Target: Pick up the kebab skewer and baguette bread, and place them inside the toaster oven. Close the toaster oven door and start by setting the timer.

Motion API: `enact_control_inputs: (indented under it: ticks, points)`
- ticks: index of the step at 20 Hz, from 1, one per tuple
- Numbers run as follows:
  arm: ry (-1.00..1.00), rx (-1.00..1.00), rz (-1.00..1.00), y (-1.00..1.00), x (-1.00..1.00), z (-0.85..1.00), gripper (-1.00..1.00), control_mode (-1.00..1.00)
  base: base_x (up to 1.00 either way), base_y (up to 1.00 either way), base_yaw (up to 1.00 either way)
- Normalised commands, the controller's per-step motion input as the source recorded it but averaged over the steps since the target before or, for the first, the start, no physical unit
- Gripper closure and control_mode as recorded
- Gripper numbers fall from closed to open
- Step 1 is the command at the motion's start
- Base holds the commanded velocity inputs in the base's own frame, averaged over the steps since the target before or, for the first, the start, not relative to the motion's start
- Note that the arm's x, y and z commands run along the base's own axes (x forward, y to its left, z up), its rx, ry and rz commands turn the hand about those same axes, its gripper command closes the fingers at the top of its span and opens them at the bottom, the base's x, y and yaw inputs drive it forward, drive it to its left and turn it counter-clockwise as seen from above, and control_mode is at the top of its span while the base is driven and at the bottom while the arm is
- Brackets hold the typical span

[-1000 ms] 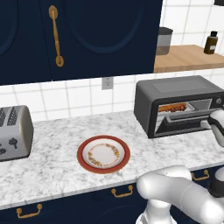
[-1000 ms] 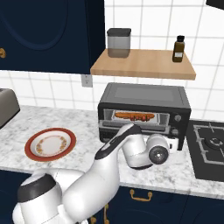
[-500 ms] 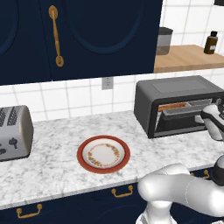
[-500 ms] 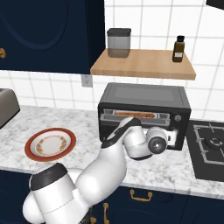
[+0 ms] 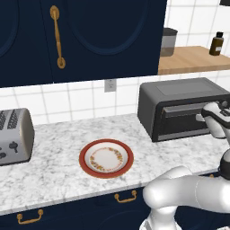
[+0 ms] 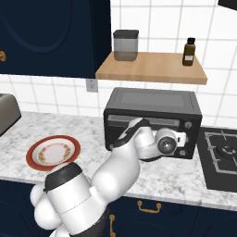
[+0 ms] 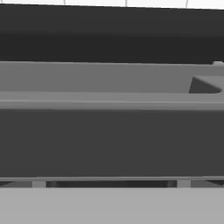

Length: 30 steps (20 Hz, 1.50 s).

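The dark grey toaster oven [image 5: 184, 110] [image 6: 152, 104] stands at the back of the counter. Its door [image 5: 186, 122] [image 6: 155, 124] is up and shut. The kebab skewer and the baguette bread are hidden. My gripper [image 5: 203, 117] [image 6: 178, 139] hovers right in front of the door's right part, near the knob panel [image 6: 187, 132], open with nothing between its fingers. In the hand view the door [image 7: 109, 140] and its horizontal bar handle [image 7: 96, 98] are very close.
A red-rimmed plate [image 5: 106, 158] [image 6: 53, 152] lies bare on the marble counter. A silver toaster [image 5: 13, 137] stands at the left. A gas hob [image 6: 222, 155] is right of the oven. A wooden shelf [image 6: 152, 69] above it carries a jar and a bottle.
The oven door has swung up from partly open to shut, hiding the food on the rack. My hand has risen along the door's front.
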Motion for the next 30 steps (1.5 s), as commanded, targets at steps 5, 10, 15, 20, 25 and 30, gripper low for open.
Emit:
enact_control_inputs:
  ticks: [5,10,15,20,25,30]
  points:
    - [0.00,0.00,0.00,0.00,0.15,0.00,-1.00,-1.00,0.00,0.00,0.00]
    - [0.00,0.00,0.00,0.01,0.20,0.00,-1.00,-1.00,0.00,0.00,0.00]
    - [0.00,0.00,0.00,0.10,0.36,-0.02,-1.00,-1.00,0.00,0.00,0.00]
    - [0.00,0.00,0.00,0.12,0.54,0.00,-1.00,-1.00,0.00,0.00,0.00]
    - [0.06,0.00,0.01,0.04,-0.13,-0.03,-1.00,-1.00,0.00,0.00,0.00]
    - [0.06,0.00,0.03,0.00,-0.40,-0.09,-1.00,-1.00,0.00,0.00,0.00]
